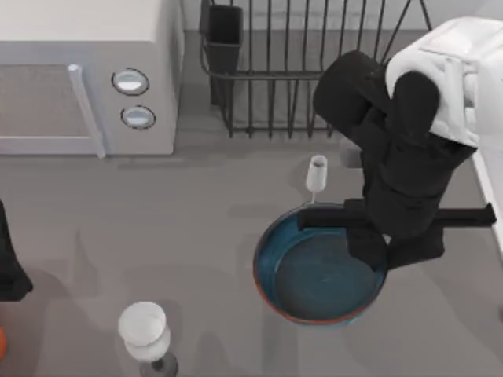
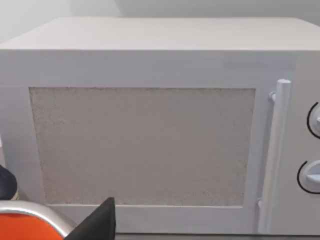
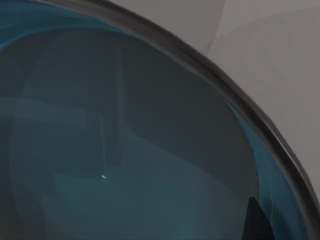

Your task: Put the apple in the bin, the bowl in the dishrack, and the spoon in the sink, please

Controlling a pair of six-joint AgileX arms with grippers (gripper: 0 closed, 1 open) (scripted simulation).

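Observation:
The bowl (image 1: 314, 275), large and glossy blue inside with a reddish-brown rim, stands on the grey table right of centre. My right gripper (image 1: 369, 253) reaches down over the bowl's right rim, and the right wrist view looks closely into the bowl's blue inside (image 3: 125, 150). The black wire dishrack (image 1: 314, 78) stands at the back with its black utensil cup (image 1: 224, 35) at the left corner. The sink's white edge (image 1: 491, 204) runs along the right side. My left gripper (image 1: 9, 271) is parked at the far left. The apple and the spoon are out of view.
A white microwave (image 1: 86, 78) with two round knobs fills the back left, and the left wrist view faces its door (image 2: 145, 145). One wine glass (image 1: 317, 174) stands just behind the bowl, another (image 1: 145, 330) at the front left. An orange, silver-rimmed object (image 2: 25, 225) lies at the far left.

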